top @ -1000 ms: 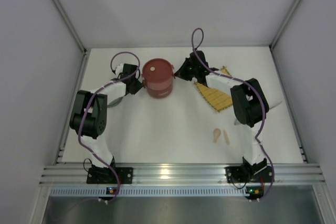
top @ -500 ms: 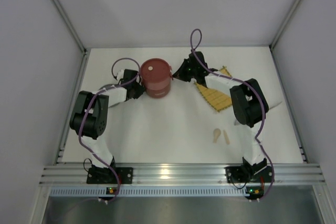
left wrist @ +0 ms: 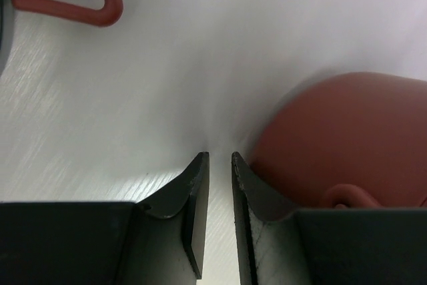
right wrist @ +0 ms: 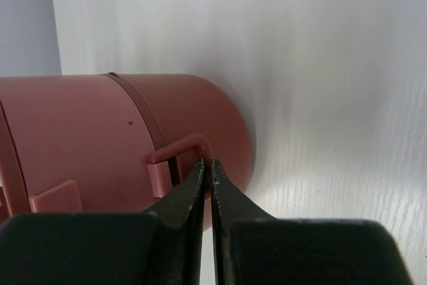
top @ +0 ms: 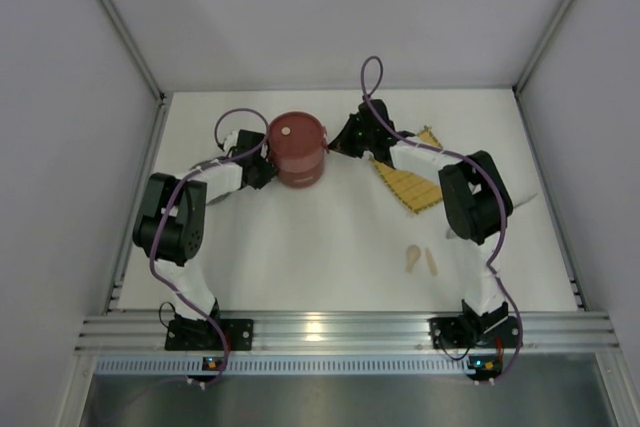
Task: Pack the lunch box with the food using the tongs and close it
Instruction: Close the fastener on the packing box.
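The lunch box (top: 297,150) stands as one dark-red stack with its lid on, at the back middle of the table. My left gripper (top: 264,171) is low beside its left wall; in the left wrist view the box (left wrist: 347,138) fills the right side. The left gripper (left wrist: 220,158) is open by a narrow gap with only table showing between the fingers. My right gripper (top: 336,143) is at the box's right side. In the right wrist view the right gripper (right wrist: 207,163) is shut, its tips against the box's small side handle (right wrist: 180,148). No food or tongs show.
A square yellow woven mat (top: 410,182) lies partly under the right arm. Two small beige sticks (top: 420,259) lie nearer the front right. A red wire handle (left wrist: 100,11) on a grey part shows at the top left of the left wrist view.
My left gripper has come in closer to the lunch box's left side. The right gripper and the box have shifted slightly left.
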